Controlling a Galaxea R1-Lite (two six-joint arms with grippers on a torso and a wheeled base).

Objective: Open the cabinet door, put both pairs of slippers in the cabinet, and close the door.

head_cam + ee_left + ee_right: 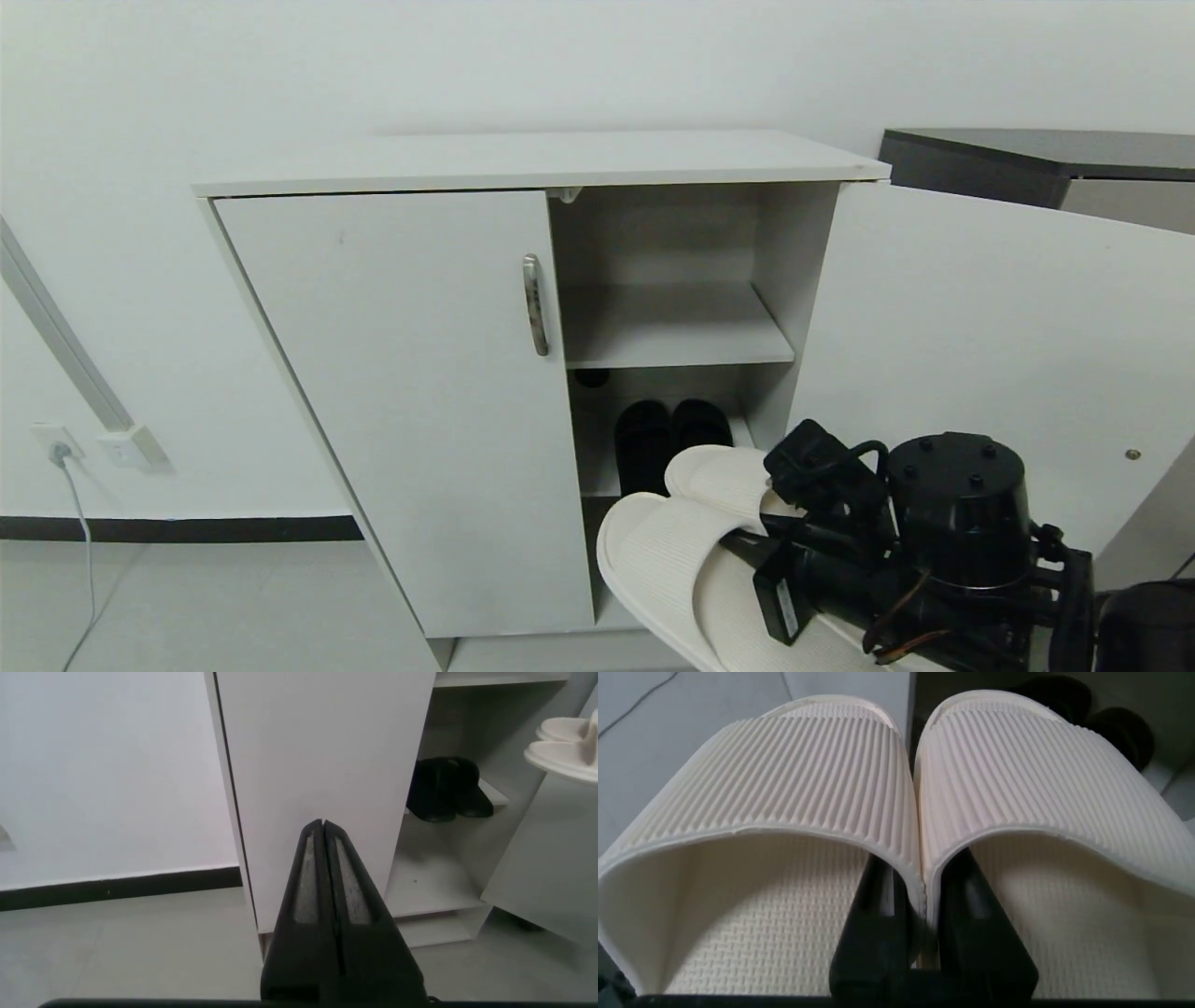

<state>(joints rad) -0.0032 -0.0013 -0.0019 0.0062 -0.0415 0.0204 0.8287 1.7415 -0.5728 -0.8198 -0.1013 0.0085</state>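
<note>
The white cabinet (392, 392) has its right door (980, 327) swung open and its left door shut. A black pair of slippers (667, 439) sits on a lower shelf inside, also seen as black slippers (448, 789) from the left wrist. My right gripper (747, 546) is shut on a cream ribbed pair of slippers (691, 551), pinching their inner edges together in front of the open compartment. In the right wrist view the cream slippers (831, 803) lie side by side over the fingers (878, 924). My left gripper (322, 831) is shut and empty, before the closed left door.
An upper shelf (672, 327) inside the cabinet is bare. A metal handle (534, 303) sits on the left door's edge. A dark grey unit (1046, 168) stands behind the open door. A wall socket with a cable (56, 448) is at the left.
</note>
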